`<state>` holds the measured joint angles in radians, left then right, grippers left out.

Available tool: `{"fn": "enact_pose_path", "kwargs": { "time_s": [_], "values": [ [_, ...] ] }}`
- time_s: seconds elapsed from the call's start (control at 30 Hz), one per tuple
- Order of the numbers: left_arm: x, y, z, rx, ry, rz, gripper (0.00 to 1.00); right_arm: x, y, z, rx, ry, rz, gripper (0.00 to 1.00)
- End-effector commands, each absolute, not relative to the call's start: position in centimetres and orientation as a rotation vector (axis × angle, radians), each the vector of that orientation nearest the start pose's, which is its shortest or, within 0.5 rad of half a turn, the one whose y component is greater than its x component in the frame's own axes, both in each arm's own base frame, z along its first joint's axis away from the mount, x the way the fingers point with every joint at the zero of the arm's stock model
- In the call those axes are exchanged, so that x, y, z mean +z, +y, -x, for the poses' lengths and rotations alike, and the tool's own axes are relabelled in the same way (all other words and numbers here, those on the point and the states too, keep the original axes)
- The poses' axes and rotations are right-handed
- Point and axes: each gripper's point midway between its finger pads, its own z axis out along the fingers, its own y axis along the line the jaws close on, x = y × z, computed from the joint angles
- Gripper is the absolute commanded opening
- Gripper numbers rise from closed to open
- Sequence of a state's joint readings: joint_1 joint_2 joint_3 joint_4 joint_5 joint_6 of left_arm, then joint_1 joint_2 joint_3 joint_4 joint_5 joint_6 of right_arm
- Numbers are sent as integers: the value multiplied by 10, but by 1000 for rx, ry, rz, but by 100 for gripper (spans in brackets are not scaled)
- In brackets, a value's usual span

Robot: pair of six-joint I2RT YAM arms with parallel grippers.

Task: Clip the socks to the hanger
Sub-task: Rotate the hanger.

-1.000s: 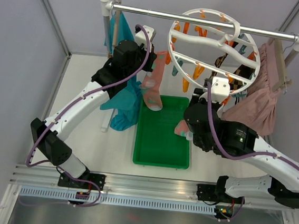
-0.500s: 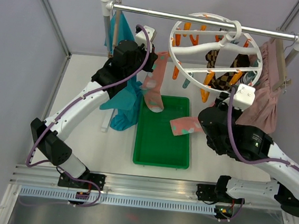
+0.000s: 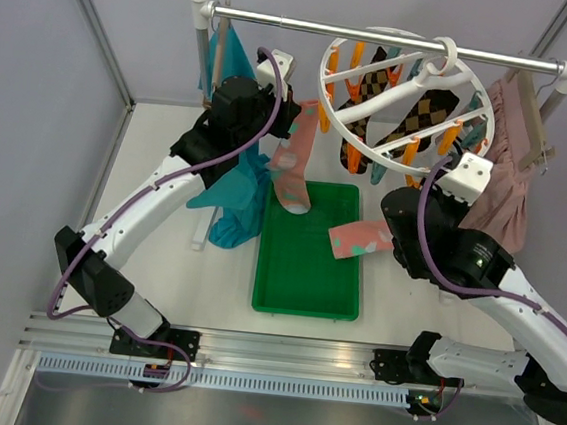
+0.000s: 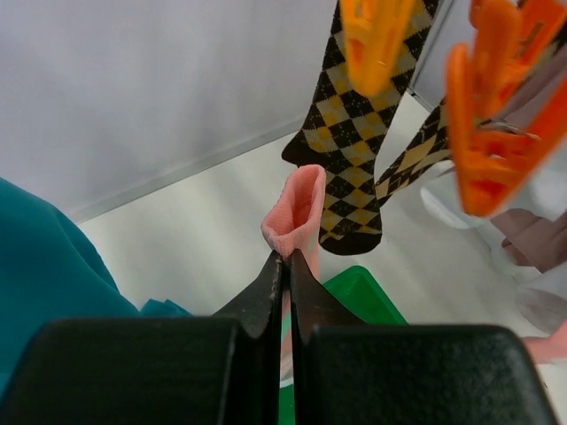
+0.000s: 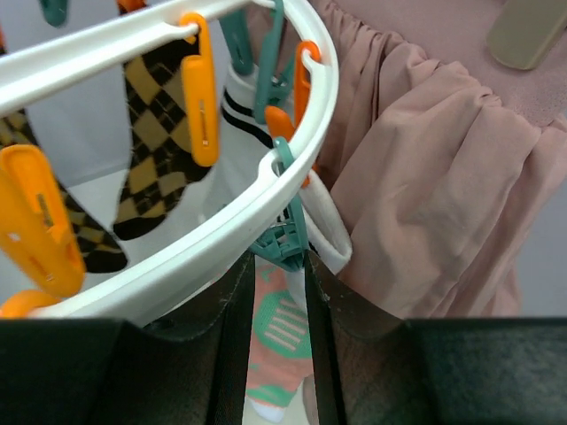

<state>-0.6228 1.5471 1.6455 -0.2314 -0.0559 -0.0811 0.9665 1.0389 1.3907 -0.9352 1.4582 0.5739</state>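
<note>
The hanger (image 3: 339, 102) hangs tilted from the rail, with argyle socks (image 3: 414, 110) clipped inside it. My left gripper (image 3: 292, 108) is shut on the cuff of a pink sock (image 3: 292, 173) that dangles over the tray; the left wrist view shows its cuff (image 4: 297, 208) above my pinched gripper (image 4: 285, 261). My right gripper (image 5: 279, 266) is at the ring's rim (image 5: 177, 257), part open, with a teal clip (image 5: 282, 239) between its fingers. A white striped sock (image 5: 244, 106) hangs beside that clip. Another pink sock (image 3: 361, 240) hangs below the ring by my right gripper.
A green tray (image 3: 302, 285) sits on the table between the arms. A teal garment (image 3: 235, 193) hangs at the rail's left end, a dusty-pink skirt (image 3: 502, 183) at its right, close against my right gripper. Orange clips (image 4: 496, 133) hang near the left gripper.
My right arm moved sideways at the ring's rim. The ring swung and turned. My left arm held still.
</note>
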Motion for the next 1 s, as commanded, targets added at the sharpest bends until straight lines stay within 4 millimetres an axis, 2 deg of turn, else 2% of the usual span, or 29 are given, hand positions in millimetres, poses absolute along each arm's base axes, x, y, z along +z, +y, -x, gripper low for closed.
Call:
{"fn": "enact_pose_path", "kwargs": {
  "time_s": [0.0,0.13,0.33,0.5,0.53,0.83,0.97],
  "values": [
    [420,-281,-391,-542,1589,-422,2,386,33,-244,-458,1603,-429,36],
    [420,-288,-386,-576,1580,-468,2,384,23,-251,-460,1638,-436,36],
    [423,-293,-382,-599,1567,-505,2,382,41,-261,-346,1681,-374,39],
    [425,-297,-377,-618,1556,-532,2,391,29,-264,-371,1647,-401,39],
    [425,-298,-376,-623,1555,-536,2,396,30,-267,-339,1617,-434,37],
    [429,-299,-372,-624,1541,-558,2,399,22,-296,-329,1566,-479,37],
    [428,-302,-369,-632,1537,-579,2,398,5,-303,-349,1550,-540,36]
  ]
}}
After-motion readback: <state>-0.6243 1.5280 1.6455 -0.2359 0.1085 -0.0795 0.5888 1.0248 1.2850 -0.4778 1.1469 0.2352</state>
